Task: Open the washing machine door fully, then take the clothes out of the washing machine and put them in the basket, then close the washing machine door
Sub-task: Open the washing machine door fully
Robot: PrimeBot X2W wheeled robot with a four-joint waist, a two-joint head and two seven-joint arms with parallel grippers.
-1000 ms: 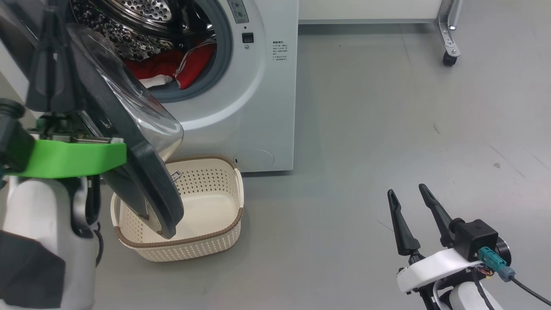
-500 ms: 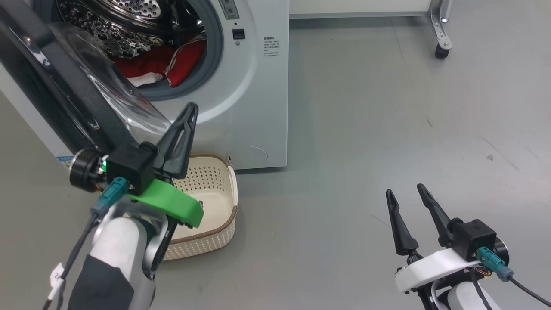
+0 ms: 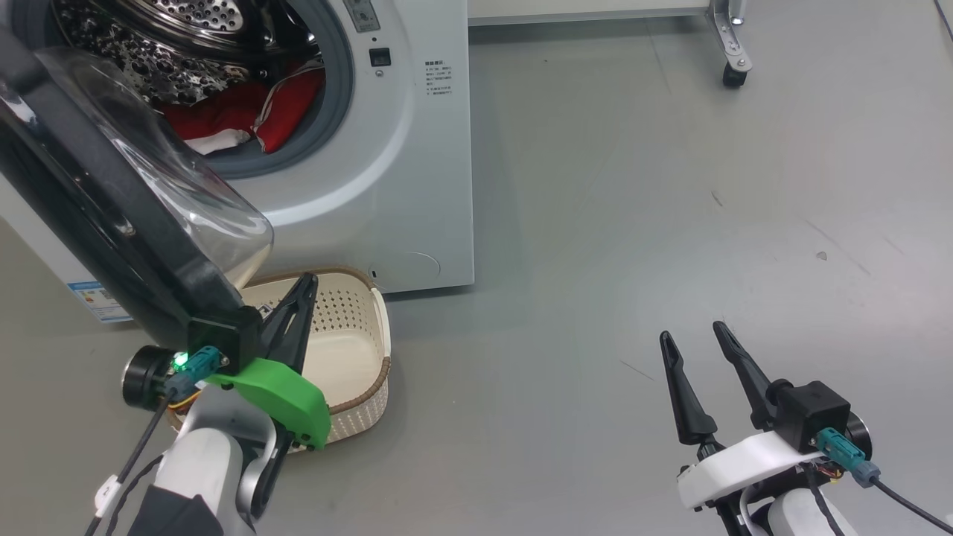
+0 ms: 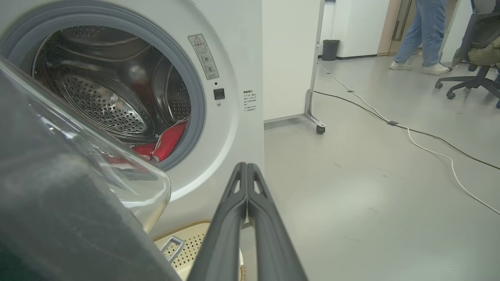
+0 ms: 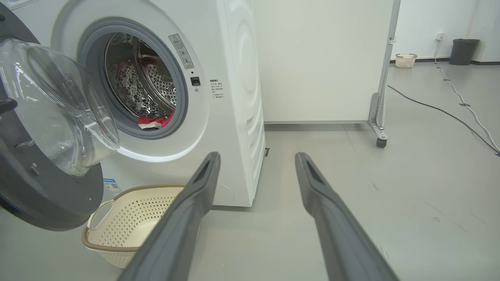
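Note:
The white washing machine point(image 3: 417, 171) stands at the upper left with its drum exposed. The washing machine door point(image 3: 112, 223), black-rimmed with a clear glass bowl, hangs swung out to the left. Red and white clothes point(image 3: 223, 119) lie at the drum's front lip. The cream basket point(image 3: 357, 350) sits on the floor below the opening. My left gripper point(image 3: 307, 279) is shut and empty, over the basket's left part, just right of the door's lower edge. My right gripper point(image 3: 692, 333) is open and empty over bare floor at the lower right. The left wrist view shows my left gripper point(image 4: 246, 166), the door point(image 4: 58, 210) and clothes point(image 4: 168, 140).
A wheeled partition foot with a caster point(image 3: 733, 74) stands behind right of the machine. Cables point(image 4: 390, 123) cross the floor farther back, near a person's legs point(image 4: 422, 35), an office chair point(image 4: 468, 58) and a dark bin point(image 4: 331, 48). Grey floor stretches to the right.
My left arm has come out from behind the door and dropped low over the basket, still shut. The door has swung farther left. The camera has shifted; the right gripper has held still.

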